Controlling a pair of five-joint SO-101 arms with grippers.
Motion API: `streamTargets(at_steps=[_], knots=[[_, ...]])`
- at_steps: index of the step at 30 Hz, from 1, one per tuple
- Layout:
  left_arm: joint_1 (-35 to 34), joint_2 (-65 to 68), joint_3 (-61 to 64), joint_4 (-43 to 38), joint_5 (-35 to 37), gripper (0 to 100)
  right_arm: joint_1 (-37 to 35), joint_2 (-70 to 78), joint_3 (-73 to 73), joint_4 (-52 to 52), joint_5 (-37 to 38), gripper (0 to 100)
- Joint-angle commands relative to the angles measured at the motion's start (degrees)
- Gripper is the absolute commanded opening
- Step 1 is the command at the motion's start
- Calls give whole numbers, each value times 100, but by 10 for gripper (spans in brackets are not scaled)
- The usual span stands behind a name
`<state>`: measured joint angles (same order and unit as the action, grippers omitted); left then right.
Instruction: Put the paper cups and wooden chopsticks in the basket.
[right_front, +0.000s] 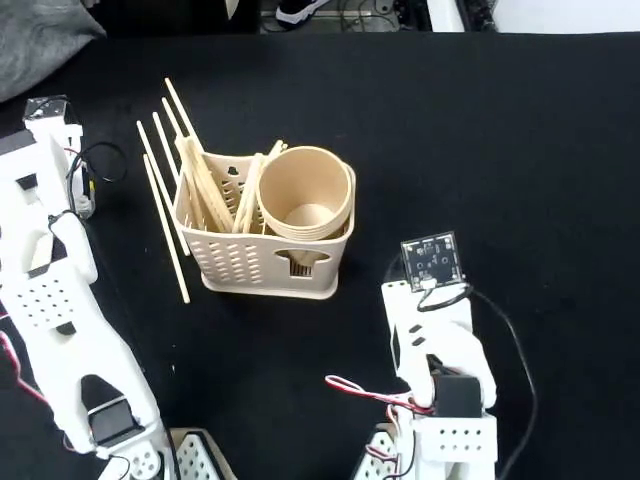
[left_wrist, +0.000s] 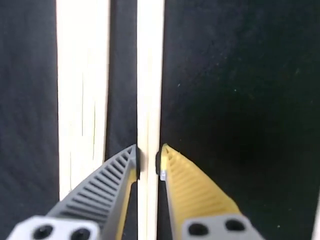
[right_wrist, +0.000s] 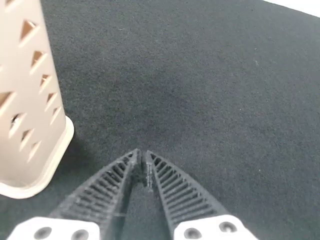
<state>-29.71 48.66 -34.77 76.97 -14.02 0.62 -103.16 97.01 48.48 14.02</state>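
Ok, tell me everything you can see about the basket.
The basket is a beige plastic tub, rectangular with rounded corners and walls pierced by rows of holes. It stands upright on the black table. Stacked paper cups fill one end; wooden chopsticks lean in the other, poking above the rim.

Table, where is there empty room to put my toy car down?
The biggest bare patch is the black cloth right of the basket, beyond the right arm. The strip behind the basket is free too. It is crowded left of the basket: loose chopsticks lie there beside the left arm.
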Motion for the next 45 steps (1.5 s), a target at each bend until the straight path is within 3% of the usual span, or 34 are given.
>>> streamTargets(at_steps=[1, 10, 16, 22, 31, 38, 45], knots=[[198, -53, -629, 571, 360, 29, 88, -321, -40, 26, 9, 11], [189, -53, -2404, 2374, 1116, 29, 88, -321, -40, 26, 9, 11], [189, -53, -2589, 2400, 1521, 29, 88, -321, -40, 26, 9, 11], [198, -677, -1833, 2400, 1521, 29, 88, -321, -40, 26, 9, 11], [365, -3947, 136, 2374, 1486, 29, 88, -321, -40, 26, 9, 11], [1042, -6435, 1938, 1380, 1512, 29, 88, -321, -40, 26, 9, 11], [1640, -8642, 4154, -563, 1530, 29, 88, -321, -40, 26, 9, 11]])
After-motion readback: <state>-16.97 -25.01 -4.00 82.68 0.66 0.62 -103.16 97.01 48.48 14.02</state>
